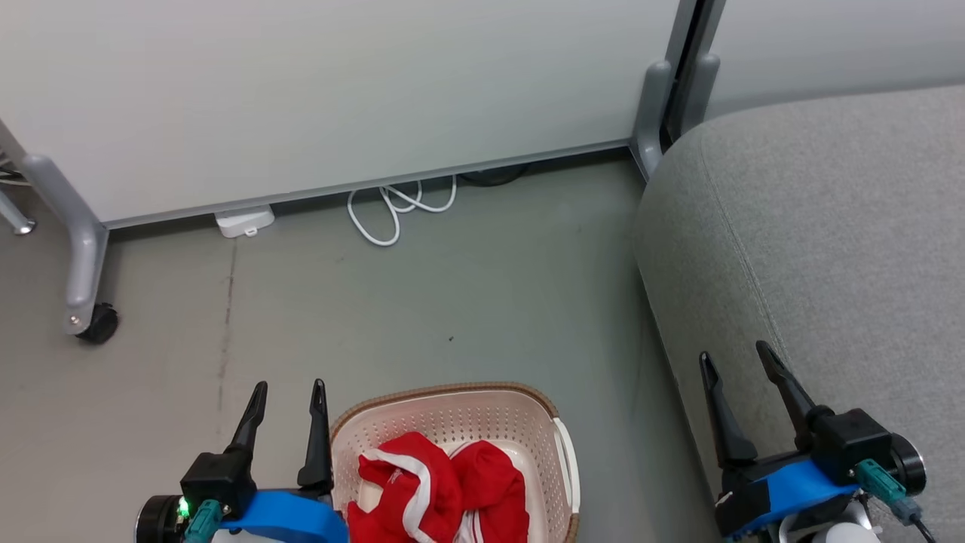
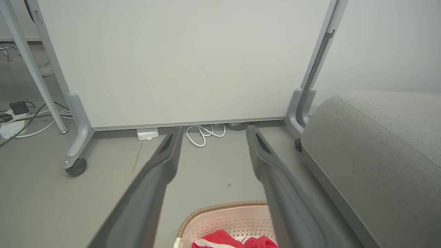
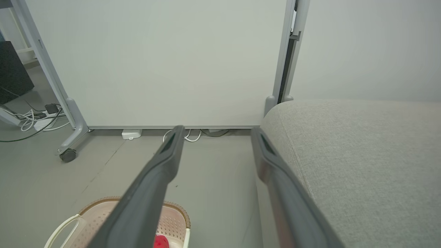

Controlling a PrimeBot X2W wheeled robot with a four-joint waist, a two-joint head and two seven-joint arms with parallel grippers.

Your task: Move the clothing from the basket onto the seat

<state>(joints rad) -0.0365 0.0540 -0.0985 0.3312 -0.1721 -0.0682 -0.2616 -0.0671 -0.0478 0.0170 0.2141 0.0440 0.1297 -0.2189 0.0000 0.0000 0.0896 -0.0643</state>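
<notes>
The red clothing (image 1: 437,490) with white trim lies bunched inside the cream basket (image 1: 452,411) with a brown rim, on the floor at the bottom centre of the head view. My left gripper (image 1: 288,388) stands open just left of the basket, nothing between its fingers. My right gripper (image 1: 737,354) is open beside the front edge of the grey seat (image 1: 829,226), also empty. The left wrist view shows the basket (image 2: 224,217) and clothing (image 2: 220,239) below the open left gripper (image 2: 213,131). In the right wrist view the open right gripper (image 3: 217,131) hangs between the basket (image 3: 100,210) and the seat (image 3: 361,155).
A white partition panel (image 1: 339,90) on grey wheeled legs (image 1: 83,256) closes off the far side. A coiled white cable (image 1: 392,207) and a small white box (image 1: 243,221) lie at its foot. Grey floor (image 1: 467,294) stretches between basket, panel and seat.
</notes>
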